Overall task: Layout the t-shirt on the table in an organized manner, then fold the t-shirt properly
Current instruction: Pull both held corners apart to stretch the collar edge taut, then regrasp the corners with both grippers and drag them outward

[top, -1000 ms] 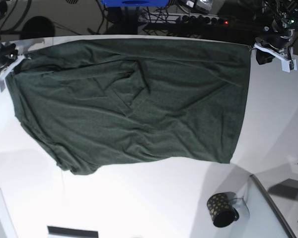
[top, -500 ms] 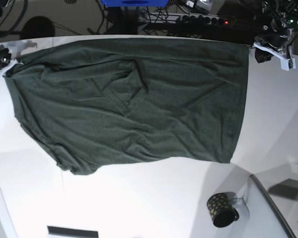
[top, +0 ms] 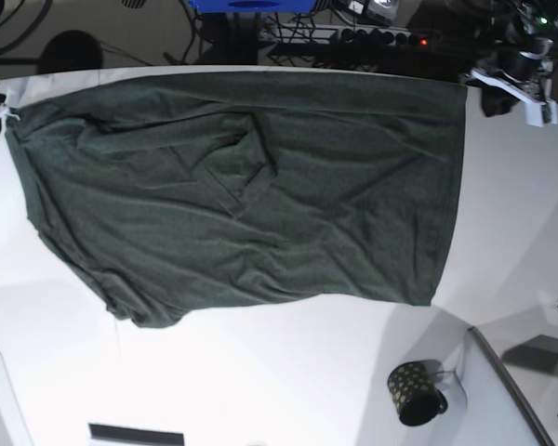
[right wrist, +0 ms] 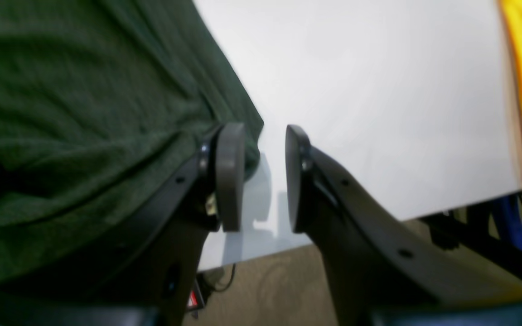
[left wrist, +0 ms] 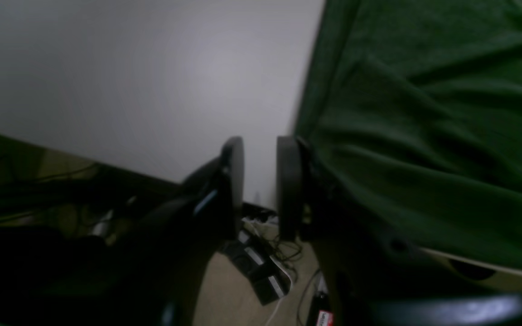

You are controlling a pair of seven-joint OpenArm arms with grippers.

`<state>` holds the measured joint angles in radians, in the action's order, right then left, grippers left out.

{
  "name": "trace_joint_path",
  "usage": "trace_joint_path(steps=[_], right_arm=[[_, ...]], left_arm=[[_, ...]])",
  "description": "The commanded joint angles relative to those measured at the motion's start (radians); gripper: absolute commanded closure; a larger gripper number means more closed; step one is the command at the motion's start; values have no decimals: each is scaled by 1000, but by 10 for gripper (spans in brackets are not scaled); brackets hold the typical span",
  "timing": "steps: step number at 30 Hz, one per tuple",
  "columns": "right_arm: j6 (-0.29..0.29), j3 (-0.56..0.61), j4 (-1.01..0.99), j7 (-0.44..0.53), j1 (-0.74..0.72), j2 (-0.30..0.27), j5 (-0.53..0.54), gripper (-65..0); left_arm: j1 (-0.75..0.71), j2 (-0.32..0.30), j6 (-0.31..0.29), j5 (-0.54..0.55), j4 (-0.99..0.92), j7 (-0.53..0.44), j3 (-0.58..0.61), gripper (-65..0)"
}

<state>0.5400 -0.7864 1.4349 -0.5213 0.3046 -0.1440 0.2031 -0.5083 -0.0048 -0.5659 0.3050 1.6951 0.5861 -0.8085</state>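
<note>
The right pincer (right wrist: 264, 176) has let go since a second ago: its jaws now stand apart with white bench between them, the t-shirt (top: 242, 195) edge lying just beside the left pad. In the base view it has drawn back to the far left corner. The left pincer (left wrist: 261, 185) is also parted and empty, with fabric against the outside of one pad; it has lifted slightly at the far right corner. The t-shirt lies spread across the far half of the bench (top: 279, 372), its left edge now stretched further left. A dotted mug (top: 415, 393) stands near right. Cables and a power strip (top: 381, 37) lie on the floor beyond.
</note>
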Motion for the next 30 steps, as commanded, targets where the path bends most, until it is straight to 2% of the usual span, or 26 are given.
trace_joint_path(steps=[1,3,5,11,15,18,21,25,30], right_arm=[[5,-5,17,28,-2,-16,8,-155],[5,-3,16,31,-2,-15,8,-155],[5,-3,16,31,-3,-15,8,-155],[5,-3,16,31,-5,-15,8,-155],[7,-3,16,31,-3,-15,8,-155],[64,8,16,28,-5,-15,8,-155],[96,100,14,28,-6,-15,8,-155],[93,189,7,28,-38,-9,6,-153],[-5,189,-128,28,-97,5,5,-153]], left_arm=[[-16,10,-23,16,55,-24,25,-127],[-34,22,-81,16,86,-24,74,-127],[-33,22,-107,9,72,-24,122,-127],[49,16,-110,6,-89,-27,154,-127],[81,-11,-107,6,-168,-30,153,-127],[96,-19,-107,4,-208,-30,93,-127],[130,-59,-107,4,-277,-30,67,-127],[144,-91,-107,4,-326,-30,67,-127],[142,-93,-107,4,-346,-30,45,-127]])
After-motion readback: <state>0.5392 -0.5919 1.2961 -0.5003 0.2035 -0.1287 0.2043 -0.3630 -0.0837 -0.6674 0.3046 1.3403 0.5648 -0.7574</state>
